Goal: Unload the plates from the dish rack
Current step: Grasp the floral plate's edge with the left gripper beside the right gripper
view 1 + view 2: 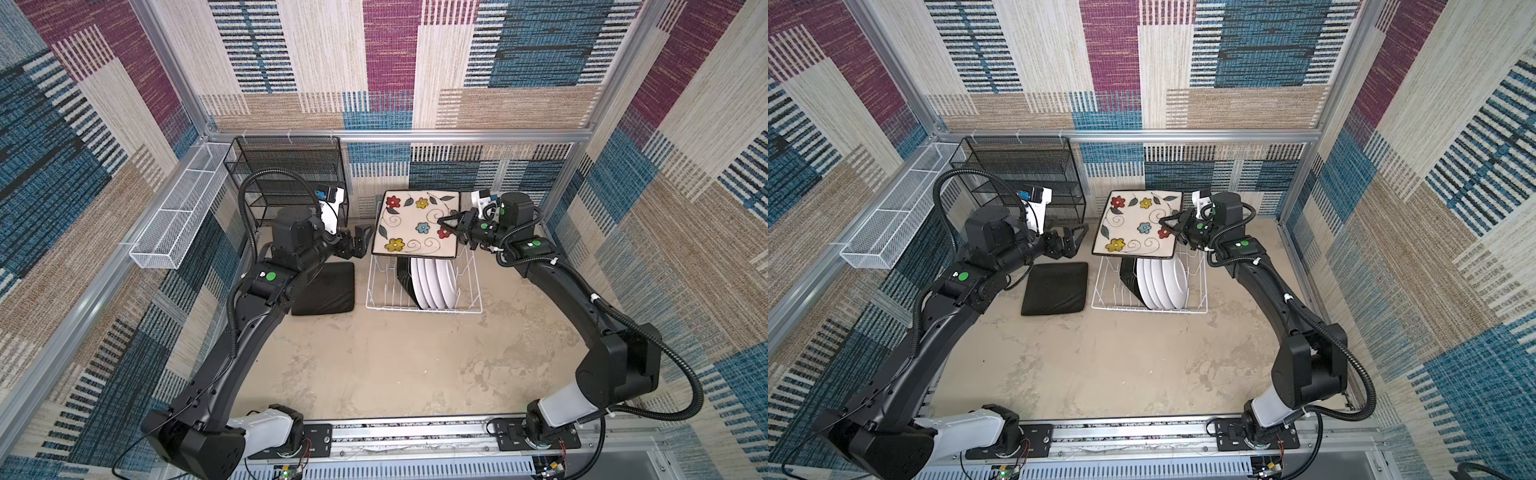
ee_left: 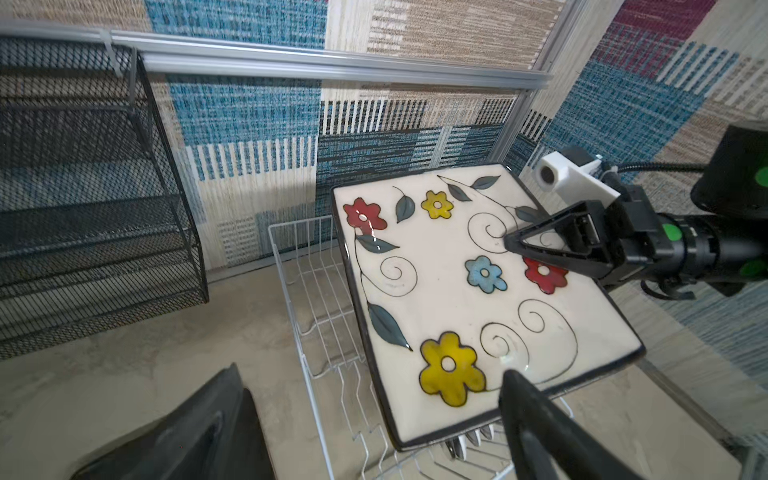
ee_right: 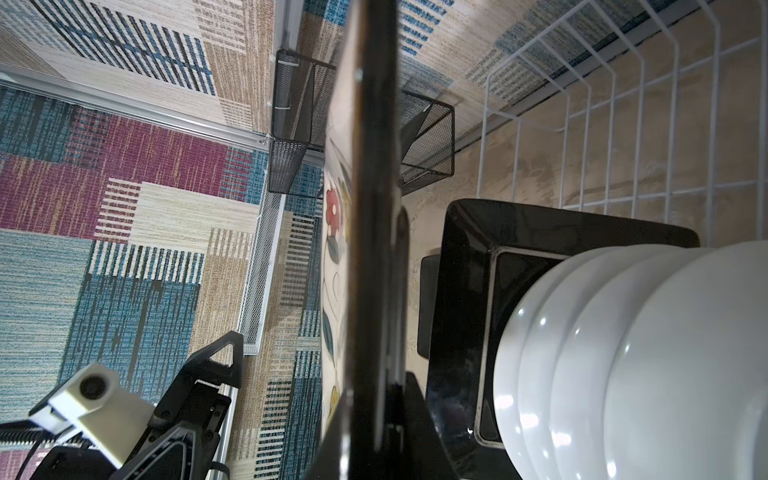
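- Plates first: one square plate, flowered face up and roughly level, is clamped at its 3 o'clock edge by the right jaws, above the 12 o'clock end of the dish rack.
- Left jaws stand wide apart just off the plate's 9 o'clock edge, touching nothing.
- We judge a slip the main risk: pinched at one edge only, the plate could twist and drop onto the round white plates and the black-backed plate standing in the rack beneath.
- A hasty left approach could knock the free edge and lever it loose.
- At the rack's 9 o'clock a black pad lies on the surface, probably the landing spot; the left arm overhangs its corner.
- A black mesh shelf unit at 11 o'clock and a white mesh basket at 10 o'clock stand well apart.
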Robot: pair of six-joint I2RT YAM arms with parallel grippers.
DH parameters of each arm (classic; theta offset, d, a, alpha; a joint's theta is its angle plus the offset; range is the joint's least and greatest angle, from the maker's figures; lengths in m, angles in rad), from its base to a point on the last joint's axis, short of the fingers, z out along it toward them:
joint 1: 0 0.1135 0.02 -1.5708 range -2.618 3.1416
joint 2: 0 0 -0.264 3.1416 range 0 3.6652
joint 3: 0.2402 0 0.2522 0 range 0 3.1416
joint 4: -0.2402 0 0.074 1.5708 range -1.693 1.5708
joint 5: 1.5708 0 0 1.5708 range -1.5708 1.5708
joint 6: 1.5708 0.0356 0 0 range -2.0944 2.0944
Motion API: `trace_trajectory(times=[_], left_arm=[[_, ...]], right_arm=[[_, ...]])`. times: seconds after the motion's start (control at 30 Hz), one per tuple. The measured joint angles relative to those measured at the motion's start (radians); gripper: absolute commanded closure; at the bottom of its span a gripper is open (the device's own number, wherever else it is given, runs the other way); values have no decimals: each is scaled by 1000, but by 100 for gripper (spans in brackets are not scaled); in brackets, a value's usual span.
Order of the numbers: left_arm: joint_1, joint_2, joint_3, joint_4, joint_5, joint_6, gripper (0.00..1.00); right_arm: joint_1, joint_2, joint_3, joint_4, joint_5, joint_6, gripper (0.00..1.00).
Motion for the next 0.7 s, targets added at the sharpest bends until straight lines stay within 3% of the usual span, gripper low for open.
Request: trace_trajectory(times=[0.3,0.7], left_arm=[[81,160,64,-34,205,-245,12],[85,346,98,13,474,-462,21]], right_arm=[[0,0,-22,9,-16,-11,100],[0,40,-22,57,-92,-41,100]])
